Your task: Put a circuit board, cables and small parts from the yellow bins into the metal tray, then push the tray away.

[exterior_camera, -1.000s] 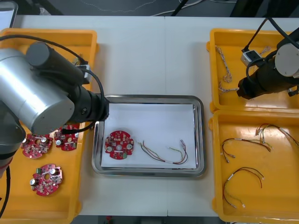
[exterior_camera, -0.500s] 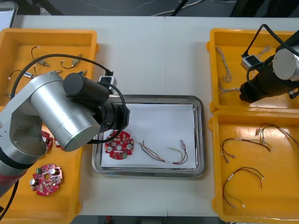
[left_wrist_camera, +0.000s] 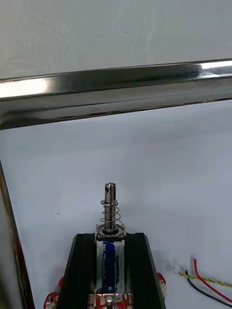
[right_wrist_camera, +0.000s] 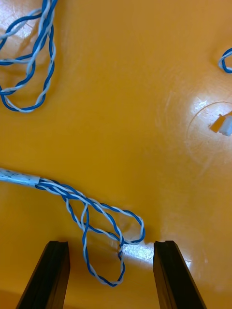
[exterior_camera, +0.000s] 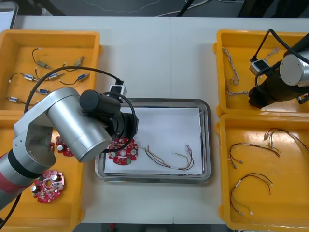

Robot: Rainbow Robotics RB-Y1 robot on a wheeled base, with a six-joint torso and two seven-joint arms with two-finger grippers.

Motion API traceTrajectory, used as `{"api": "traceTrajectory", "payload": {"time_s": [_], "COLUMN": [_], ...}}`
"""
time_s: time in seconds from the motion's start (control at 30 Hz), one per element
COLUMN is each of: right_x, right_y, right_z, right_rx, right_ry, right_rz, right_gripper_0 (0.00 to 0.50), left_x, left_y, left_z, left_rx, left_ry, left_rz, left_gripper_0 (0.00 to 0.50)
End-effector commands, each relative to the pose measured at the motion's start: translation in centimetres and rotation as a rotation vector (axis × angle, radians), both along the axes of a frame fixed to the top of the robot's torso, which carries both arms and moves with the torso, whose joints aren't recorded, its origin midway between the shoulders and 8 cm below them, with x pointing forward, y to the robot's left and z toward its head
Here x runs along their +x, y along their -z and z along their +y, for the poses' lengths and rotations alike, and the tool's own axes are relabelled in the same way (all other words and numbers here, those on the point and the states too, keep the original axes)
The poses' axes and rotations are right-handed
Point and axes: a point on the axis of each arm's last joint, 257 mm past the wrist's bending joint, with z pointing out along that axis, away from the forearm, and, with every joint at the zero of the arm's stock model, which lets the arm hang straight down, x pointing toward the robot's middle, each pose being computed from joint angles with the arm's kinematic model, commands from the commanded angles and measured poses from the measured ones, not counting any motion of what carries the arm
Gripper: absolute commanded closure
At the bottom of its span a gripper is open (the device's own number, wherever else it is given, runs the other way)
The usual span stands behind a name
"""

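My left gripper [left_wrist_camera: 110, 236] is shut on a small metal part [left_wrist_camera: 110, 212], a blue body with a spring and a pin sticking out past the fingertips. It hangs over the white inside of the metal tray [exterior_camera: 159, 101], just above the red circuit board [exterior_camera: 124, 151] lying there. A red and yellow cable [exterior_camera: 174, 159] lies in the tray too. My right gripper [right_wrist_camera: 111, 244] stands open low in the far right yellow bin [exterior_camera: 289, 41]. A loop of twisted blue and white cable [right_wrist_camera: 92, 212] lies between its fingers.
The far left bin [exterior_camera: 91, 38] holds several small metal parts [exterior_camera: 48, 77]. More circuit boards [exterior_camera: 47, 185] lie in the near left bin. Cables [exterior_camera: 251, 150] lie in the near right bin. The silver left arm [exterior_camera: 72, 125] covers the tray's left edge.
The left arm has swung right from over the left bins to the tray's left part. The right gripper has shifted slightly in the far right bin.
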Motion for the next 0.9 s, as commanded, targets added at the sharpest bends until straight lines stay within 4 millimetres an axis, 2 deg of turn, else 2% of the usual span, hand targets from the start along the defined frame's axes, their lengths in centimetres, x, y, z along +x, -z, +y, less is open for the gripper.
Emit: {"api": "traceTrajectory", "payload": {"time_s": [0.03,0.07,0.13,0.17,0.4,0.47,0.63,0.77,0.9], "right_x": [1.3,1.2,1.2,1.2,1.9,2.4,3.2,3.0,2.6], "right_y": [-2.2,-2.2,-2.2,-2.2,-3.4,-4.3,-6.3,-6.8,-7.4], "right_z": [-0.5,-0.4,-0.4,-0.3,-0.5,-0.9,-2.5,-3.6,-5.8], "right_rx": [-0.074,-0.071,-0.07,-0.068,-0.087,-0.096,-0.088,-0.091,-0.109], "right_ry": [-0.062,-0.062,-0.063,-0.063,-0.063,-0.053,-0.011,0.014,0.053], "right_rz": [-0.038,-0.038,-0.037,-0.037,-0.059,-0.081,-0.129,-0.131,-0.125], "right_gripper_0": [0.116,0.279,0.458,0.493,0.5,0.5,0.5,0.5,0.5], "left_x": [1.3,1.6,1.9,2.1,2.9,3.0,3.1,3.1,3.3], "left_y": [0.0,0.1,0.2,0.2,0.4,0.1,-0.2,0.0,0.0], "left_z": [1.1,1.3,1.4,1.5,1.1,0.6,0.1,0.2,0.5], "left_rx": [0.006,0.012,0.011,0.012,-0.008,-0.021,-0.034,-0.031,-0.023], "left_ry": [-0.052,-0.056,-0.06,-0.063,-0.064,-0.06,-0.059,-0.06,-0.068], "left_rz": [-0.035,-0.039,-0.042,-0.049,-0.06,-0.063,-0.071,-0.07,-0.079], "left_gripper_0": [0.5,0.5,0.5,0.5,0.5,0.5,0.5,0.5,0.5]}}
